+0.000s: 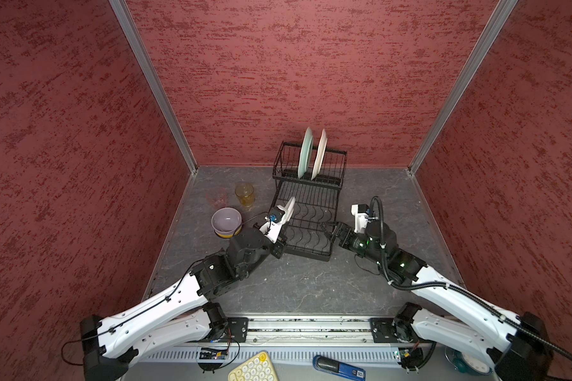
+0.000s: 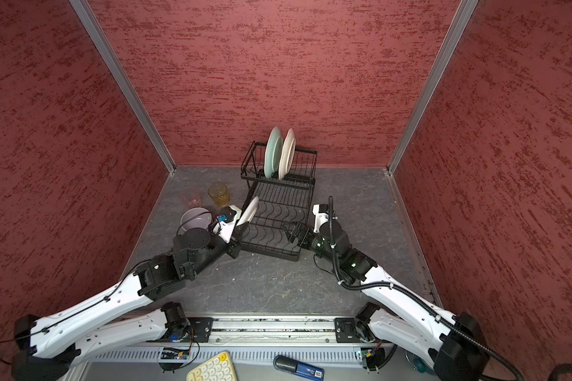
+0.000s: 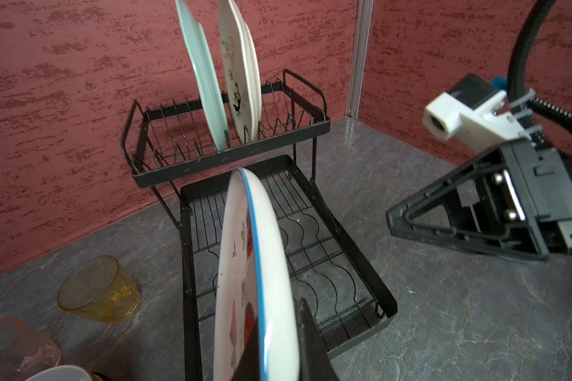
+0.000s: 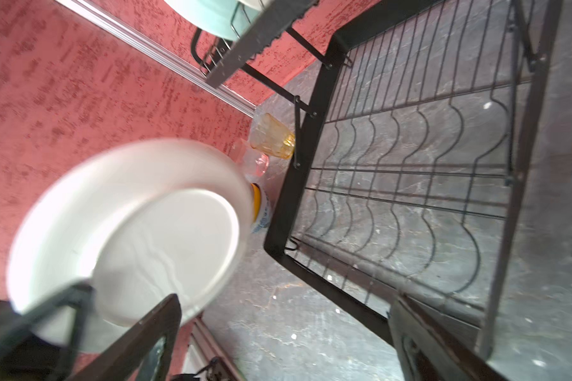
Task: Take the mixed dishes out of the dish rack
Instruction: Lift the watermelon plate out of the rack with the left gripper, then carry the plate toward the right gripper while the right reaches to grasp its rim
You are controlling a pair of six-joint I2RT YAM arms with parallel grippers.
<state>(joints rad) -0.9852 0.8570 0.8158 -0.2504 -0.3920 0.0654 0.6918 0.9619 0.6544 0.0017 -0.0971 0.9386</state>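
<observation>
The black wire dish rack (image 1: 311, 179) stands at the back, its low tray (image 3: 360, 264) bare. A pale green plate (image 1: 306, 151) and a cream floral plate (image 1: 321, 153) stand upright in the raised basket. My left gripper (image 1: 284, 227) is shut on the white watermelon plate (image 3: 255, 264), holding it on edge over the tray's left side. My right gripper (image 1: 327, 231) is open and holds nothing, at the tray's right front edge. On the table to the left are a lilac bowl (image 1: 227, 220) stacked on a yellow bowl (image 1: 223, 235), an amber tumbler (image 1: 244, 194) and a pink tumbler (image 1: 217, 198).
Red textured walls close in the grey table on three sides. A metal rail (image 1: 307, 325) runs along the front edge, with a yellow keyboard (image 1: 255, 367) and a blue tool (image 1: 339, 366) below it. Bare grey table lies in front of the rack and to its right.
</observation>
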